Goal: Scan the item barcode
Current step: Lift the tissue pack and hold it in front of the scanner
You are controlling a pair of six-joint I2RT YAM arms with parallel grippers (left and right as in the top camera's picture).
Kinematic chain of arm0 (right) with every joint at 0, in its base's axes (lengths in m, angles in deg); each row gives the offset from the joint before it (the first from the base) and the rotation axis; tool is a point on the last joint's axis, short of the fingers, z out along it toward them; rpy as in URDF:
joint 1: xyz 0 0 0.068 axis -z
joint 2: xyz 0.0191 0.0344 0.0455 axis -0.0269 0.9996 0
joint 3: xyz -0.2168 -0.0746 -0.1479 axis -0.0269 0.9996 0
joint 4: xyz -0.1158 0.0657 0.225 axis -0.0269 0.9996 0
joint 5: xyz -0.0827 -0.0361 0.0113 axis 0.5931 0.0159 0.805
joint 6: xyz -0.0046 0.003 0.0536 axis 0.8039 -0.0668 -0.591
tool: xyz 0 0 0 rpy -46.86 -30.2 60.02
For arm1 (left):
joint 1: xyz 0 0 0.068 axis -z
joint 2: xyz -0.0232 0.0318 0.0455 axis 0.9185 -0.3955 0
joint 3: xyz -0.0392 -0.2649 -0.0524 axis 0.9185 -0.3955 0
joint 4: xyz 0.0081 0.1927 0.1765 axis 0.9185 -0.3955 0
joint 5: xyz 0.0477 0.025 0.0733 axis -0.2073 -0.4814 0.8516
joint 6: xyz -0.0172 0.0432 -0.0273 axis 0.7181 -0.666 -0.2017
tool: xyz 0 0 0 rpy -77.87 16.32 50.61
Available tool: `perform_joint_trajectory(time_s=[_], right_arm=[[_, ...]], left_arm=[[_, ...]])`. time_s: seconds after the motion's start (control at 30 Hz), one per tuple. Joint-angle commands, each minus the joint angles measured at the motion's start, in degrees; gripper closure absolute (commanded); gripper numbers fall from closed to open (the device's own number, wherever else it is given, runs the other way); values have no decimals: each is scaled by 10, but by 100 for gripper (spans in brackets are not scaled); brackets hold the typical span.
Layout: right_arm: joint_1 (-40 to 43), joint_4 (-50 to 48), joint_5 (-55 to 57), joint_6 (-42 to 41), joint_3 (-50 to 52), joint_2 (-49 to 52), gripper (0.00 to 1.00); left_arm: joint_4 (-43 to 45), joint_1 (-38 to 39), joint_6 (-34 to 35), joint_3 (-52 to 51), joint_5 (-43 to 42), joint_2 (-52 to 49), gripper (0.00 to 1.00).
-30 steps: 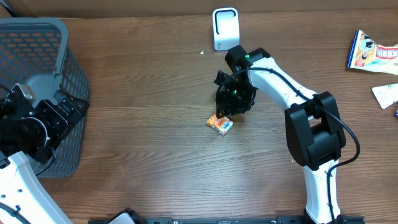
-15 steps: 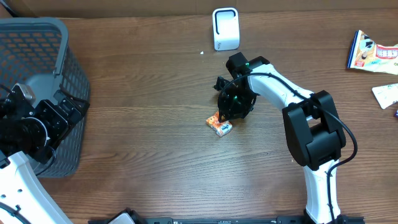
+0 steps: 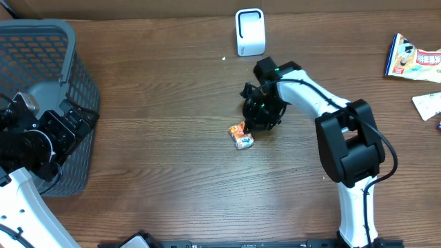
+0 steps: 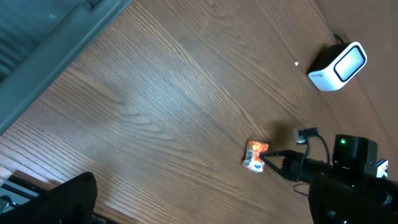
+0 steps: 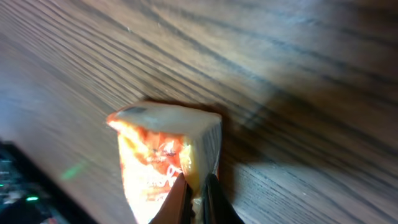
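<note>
The item [image 3: 240,136] is a small orange-and-white packet lying on the wooden table just left of the right arm. My right gripper [image 3: 251,129] is shut on it. In the right wrist view the two fingertips [image 5: 181,190] pinch the packet's [image 5: 161,152] crimped edge, and no barcode shows there. The left wrist view shows the same packet [image 4: 255,155] pinched from the right. A white scanner [image 3: 249,31] stands upright at the back of the table, apart from the packet. My left gripper [image 3: 69,141] hangs open at the far left beside the basket, with nothing between its fingers.
A grey mesh basket [image 3: 41,41] fills the left back corner, close to the left arm. Two more packets [image 3: 413,58] [image 3: 428,105] lie at the far right edge. The scanner [image 4: 337,65] also shows in the left wrist view.
The right gripper has gone from half open to shut on the packet's edge. The packet has turned and shifted slightly. The left arm has not moved.
</note>
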Motion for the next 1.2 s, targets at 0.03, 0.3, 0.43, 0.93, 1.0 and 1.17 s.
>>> perform_joint_trajectory(time_s=[0.03, 0.3, 0.43, 0.93, 1.0, 1.17], right_arm=[[56, -13, -131, -9, -28, 1, 96], [152, -93, -403, 19, -33, 1, 96], [167, -153, -500, 19, -33, 1, 96], [170, -494, -589, -265, -33, 1, 96], [170, -509, -589, -280, -33, 1, 96], [170, -513, -589, -282, -33, 1, 96]], left_arm=[[1, 4, -13, -2, -2, 1, 0], [1, 4, -13, -2, -2, 1, 0], [1, 4, -13, -2, -2, 1, 0], [1, 4, -13, -2, -2, 1, 0], [1, 4, -13, -2, -2, 1, 0], [1, 4, -13, -2, -2, 1, 0]])
